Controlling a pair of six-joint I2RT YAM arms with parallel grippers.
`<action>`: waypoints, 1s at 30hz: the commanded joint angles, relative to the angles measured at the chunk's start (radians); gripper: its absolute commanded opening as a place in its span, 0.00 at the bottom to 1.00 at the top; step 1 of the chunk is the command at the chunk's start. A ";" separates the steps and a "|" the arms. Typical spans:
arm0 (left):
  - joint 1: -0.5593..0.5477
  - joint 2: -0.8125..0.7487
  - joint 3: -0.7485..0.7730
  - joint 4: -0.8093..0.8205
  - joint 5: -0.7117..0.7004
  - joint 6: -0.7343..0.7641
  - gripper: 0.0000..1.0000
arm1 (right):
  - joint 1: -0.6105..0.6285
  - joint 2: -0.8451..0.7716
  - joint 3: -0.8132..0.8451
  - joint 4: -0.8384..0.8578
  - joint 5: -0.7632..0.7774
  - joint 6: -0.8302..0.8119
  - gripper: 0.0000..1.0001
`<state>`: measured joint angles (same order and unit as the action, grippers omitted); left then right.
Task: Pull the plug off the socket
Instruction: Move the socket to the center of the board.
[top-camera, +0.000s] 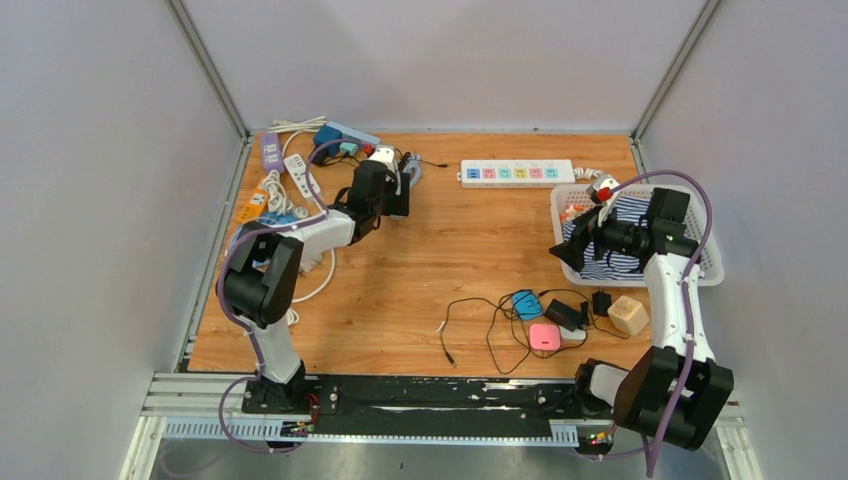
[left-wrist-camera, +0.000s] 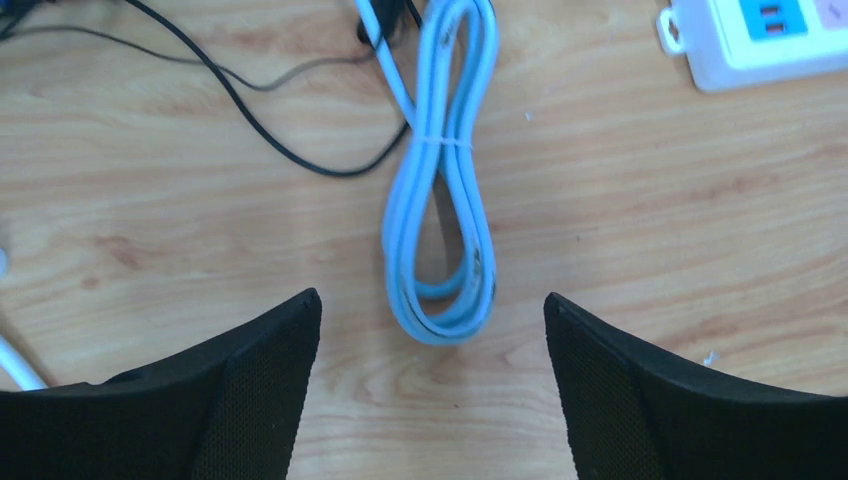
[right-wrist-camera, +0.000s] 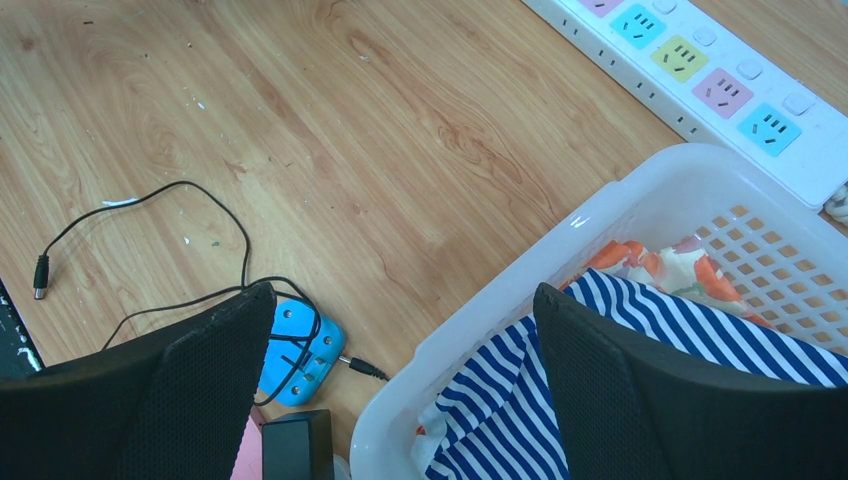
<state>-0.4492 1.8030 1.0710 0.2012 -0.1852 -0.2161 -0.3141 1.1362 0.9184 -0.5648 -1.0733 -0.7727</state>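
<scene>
Desk (top-camera: 420, 250): wood-grain surface. A white perforated basket (right-wrist-camera: 600, 205) stands at the right edge, in the far half. Inside it lies a blue-and-white striped cloth (right-wrist-camera: 490, 400), with an orange-patterned cloth (right-wrist-camera: 660, 265) against it on the far side. A wooden cube (top-camera: 628, 316) sits just on the near side of the basket, by the right edge. Toward the near edge, right of centre, is a cluster: pink box (top-camera: 545, 336), blue adapter (right-wrist-camera: 297, 350), black adapter (top-camera: 567, 314). A thin black cable (right-wrist-camera: 190, 184) loops out from this cluster over bare wood, its barrel end lying loose.
</scene>
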 joint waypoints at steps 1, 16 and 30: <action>0.057 0.024 0.042 -0.012 0.066 -0.035 0.80 | -0.015 0.008 -0.015 0.006 -0.017 -0.014 0.99; 0.086 0.153 0.136 -0.077 0.139 -0.114 0.60 | -0.014 0.027 -0.017 0.005 0.008 -0.023 0.99; 0.084 0.225 0.201 -0.143 0.097 -0.144 0.48 | -0.015 0.033 -0.013 0.000 0.007 -0.030 0.99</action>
<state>-0.3679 2.0060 1.2530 0.0971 -0.0795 -0.3485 -0.3145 1.1690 0.9165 -0.5640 -1.0687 -0.7837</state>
